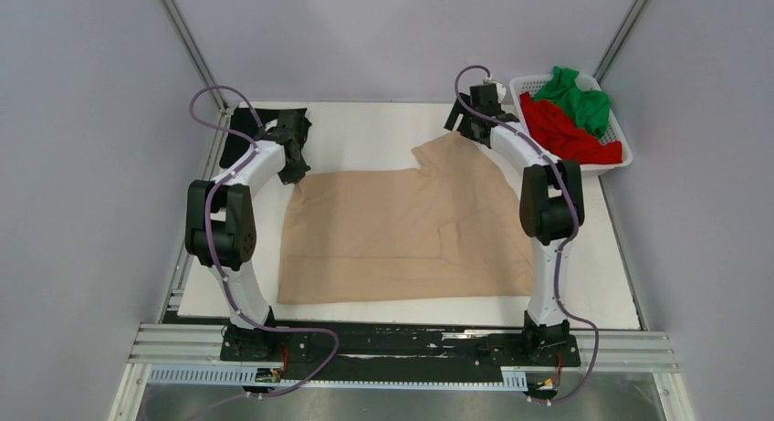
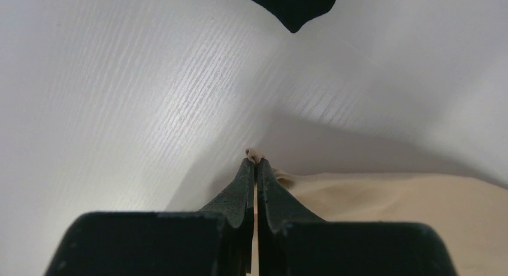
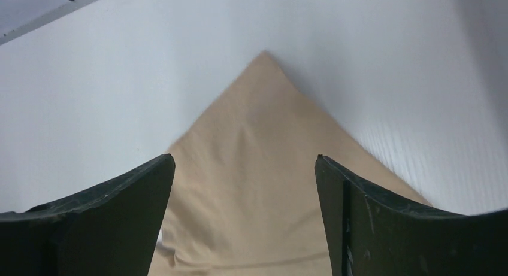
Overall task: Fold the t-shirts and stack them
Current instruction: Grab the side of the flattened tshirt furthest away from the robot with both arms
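Note:
The beige t-shirt (image 1: 402, 225) lies spread on the white table, partly folded. My left gripper (image 1: 294, 170) is shut on its far left corner; a nub of beige cloth (image 2: 253, 152) sticks out past the closed fingertips. My right gripper (image 1: 467, 124) is open just above the shirt's far right corner (image 3: 251, 144), jaws wide apart with cloth showing between them. The black t-shirt (image 1: 239, 129) lies at the far left behind the left arm, and its tip shows in the left wrist view (image 2: 293, 6). The red t-shirt (image 1: 566, 133) and the green t-shirt (image 1: 580, 97) lie in the basket.
A white slatted basket (image 1: 613, 165) stands at the far right corner of the table, close to my right arm. The white table surface (image 1: 365, 133) shows behind the beige shirt. Grey walls enclose the table.

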Controlling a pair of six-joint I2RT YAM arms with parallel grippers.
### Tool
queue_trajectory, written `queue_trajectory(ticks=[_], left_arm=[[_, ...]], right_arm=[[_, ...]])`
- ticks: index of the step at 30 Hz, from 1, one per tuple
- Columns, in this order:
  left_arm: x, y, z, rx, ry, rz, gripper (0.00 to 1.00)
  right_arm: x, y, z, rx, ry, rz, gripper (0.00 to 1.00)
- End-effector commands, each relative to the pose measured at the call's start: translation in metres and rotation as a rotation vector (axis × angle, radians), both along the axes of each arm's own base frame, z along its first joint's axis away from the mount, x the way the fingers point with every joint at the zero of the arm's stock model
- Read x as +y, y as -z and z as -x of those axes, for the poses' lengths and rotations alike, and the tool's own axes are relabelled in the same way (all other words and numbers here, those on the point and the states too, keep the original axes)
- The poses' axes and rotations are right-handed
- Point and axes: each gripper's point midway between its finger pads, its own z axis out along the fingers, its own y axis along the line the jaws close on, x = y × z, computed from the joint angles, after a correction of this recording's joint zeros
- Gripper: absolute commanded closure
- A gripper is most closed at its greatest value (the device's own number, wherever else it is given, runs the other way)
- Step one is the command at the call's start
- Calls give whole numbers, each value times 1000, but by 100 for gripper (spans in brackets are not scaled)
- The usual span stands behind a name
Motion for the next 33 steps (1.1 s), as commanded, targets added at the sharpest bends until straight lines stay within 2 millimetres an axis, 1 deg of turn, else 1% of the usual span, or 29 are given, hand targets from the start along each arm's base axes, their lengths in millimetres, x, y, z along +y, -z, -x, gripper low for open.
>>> queue_trajectory(ticks=[1, 5, 8, 10, 14, 19, 21, 26, 27, 30, 33], left_arm=[[1, -25, -6, -80, 4, -9, 100], [-2, -24, -7, -81, 13, 2, 100], [-2, -25, -7, -83, 14, 1, 100], [-2, -26, -7, -87, 14, 0, 100], [-3, -24, -7, -87, 14, 5, 100], [-4, -20, -8, -80, 14, 8, 100], [-4, -20, -9, -80, 14, 8, 100], [-3, -24, -13, -90, 13, 3, 100], [-3, -24, -14, -91, 13, 2, 100], [-3, -23, -17, -90, 9, -1, 100], [-4, -22, -20, -88, 11, 5, 100]], right_arm=[[20, 1, -46, -62, -103, 86, 15], [28, 20, -78, -96, -142, 167, 18], [33, 39, -90, -94, -184, 224, 21], [32, 48, -89, -84, -197, 280, 23], [21, 66, -81, -40, -205, 386, 25], [8, 82, -64, 18, -176, 423, 30], [3, 85, -61, 30, -147, 423, 34], [-14, 84, -57, 40, -49, 371, 54], [-17, 82, -56, 40, -32, 357, 57], [-20, 76, -58, 22, -13, 327, 69], [-17, 70, -63, -3, -21, 313, 78]])
